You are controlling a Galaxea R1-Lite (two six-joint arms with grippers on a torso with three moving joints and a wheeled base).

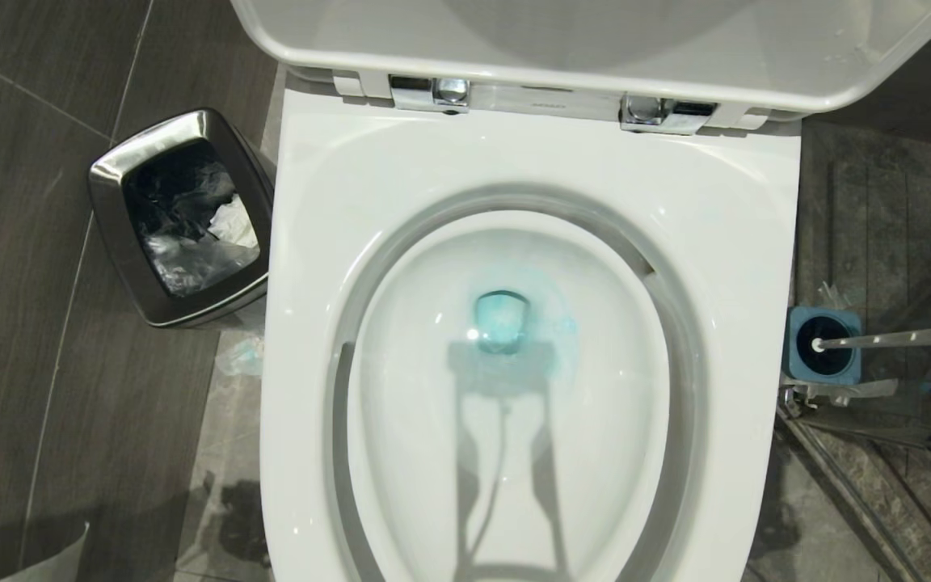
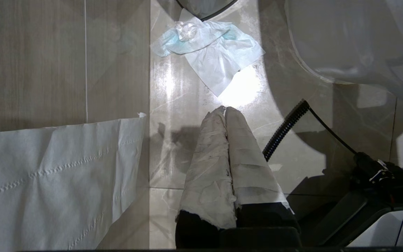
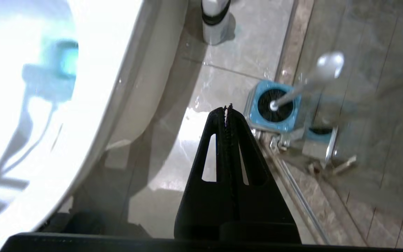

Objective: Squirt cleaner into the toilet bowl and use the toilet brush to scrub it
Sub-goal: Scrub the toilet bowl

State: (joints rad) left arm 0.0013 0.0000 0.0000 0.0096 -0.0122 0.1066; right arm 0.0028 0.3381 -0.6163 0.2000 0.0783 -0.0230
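A: Where is the toilet?

B: In the head view the large glossy white ceramic toilet bowl (image 1: 530,339) fills the middle of the frame, its white lid (image 1: 595,48) standing up along the top edge on chrome hinges (image 1: 433,93). A patch of translucent teal-blue cleaner (image 1: 506,323) lies in the water at the centre of the oval basin.

A: And the brush?

B: At the right edge of the head view, the toilet brush (image 1: 886,338) sits in its squarish blue-and-grey holder (image 1: 825,356) on the floor just beside the bowl. Its slim pale handle leans away toward the right edge, and the black bristle head is down inside the holder. In the right wrist view the same brush (image 3: 306,84) shows in the upper right.

A: What are the arms doing?

B: Neither shows in the head view. The right gripper (image 3: 227,110), black, has its fingers pressed together with nothing between them. It hangs over the wet floor in the centre of its own view, between the side of the bowl and the holder, touching neither. The left gripper (image 2: 224,112), its fingers wrapped in white tape, is likewise closed and empty, in the lower centre of its view.

A: Anything else nearby?

B: A small steel waste bin (image 1: 183,218) lined with a dark bag stands at centre left of the head view. A crumpled blue-tinted tissue (image 2: 208,49) lies on the floor at top centre of the left wrist view, and a sheet of white paper (image 2: 54,182) fills its lower left.
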